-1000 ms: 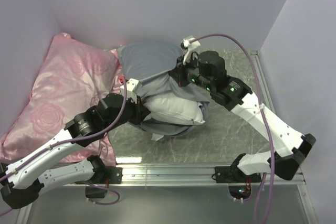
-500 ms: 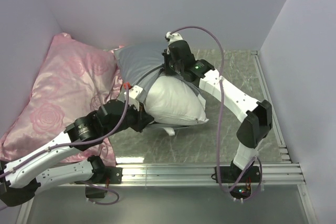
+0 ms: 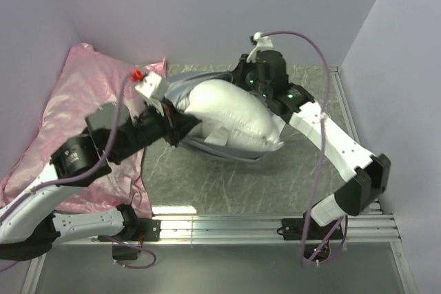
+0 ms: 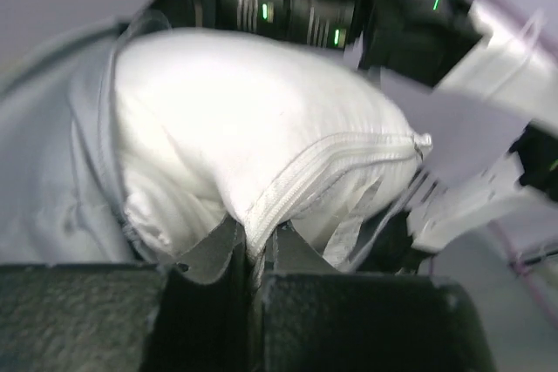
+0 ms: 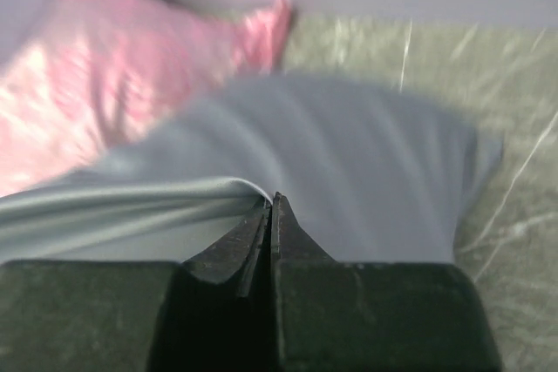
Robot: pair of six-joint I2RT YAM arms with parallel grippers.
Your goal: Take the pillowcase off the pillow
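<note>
**Sleeve sliding off, pillow now mostly bare**

My left end effector [image 4: 258, 246] is pressed together on the piped edge of the pillow [image 3: 238, 116]. My right end effector [image 5: 271, 206] pinches a fold of the pillowcase [image 5: 366, 154] on the far side.

In the last second these two grips have drawn apart. A second ago the grey-blue sleeve covered the upper half of the pillow and only its near end showed white. Now, seen from above, nearly the whole white body is exposed. It lies across the middle of the surface [image 3: 207, 187], raised at my left grip.

The pillowcase has slid toward the back and is bunched behind and beneath the pillow, with a grey band showing along its near underside. My left arm has swung up and to the left, over the edge of the pink rose-patterned pillow [image 3: 69, 108], which takes no part in this.

I judge the removal well along but not finished. Fabric still lies under the pillow, and I cannot tell whether its far end is clear of the sleeve. Pulling the grips further apart should free it. The risk is the piped seam slipping from my left pinch.
</note>
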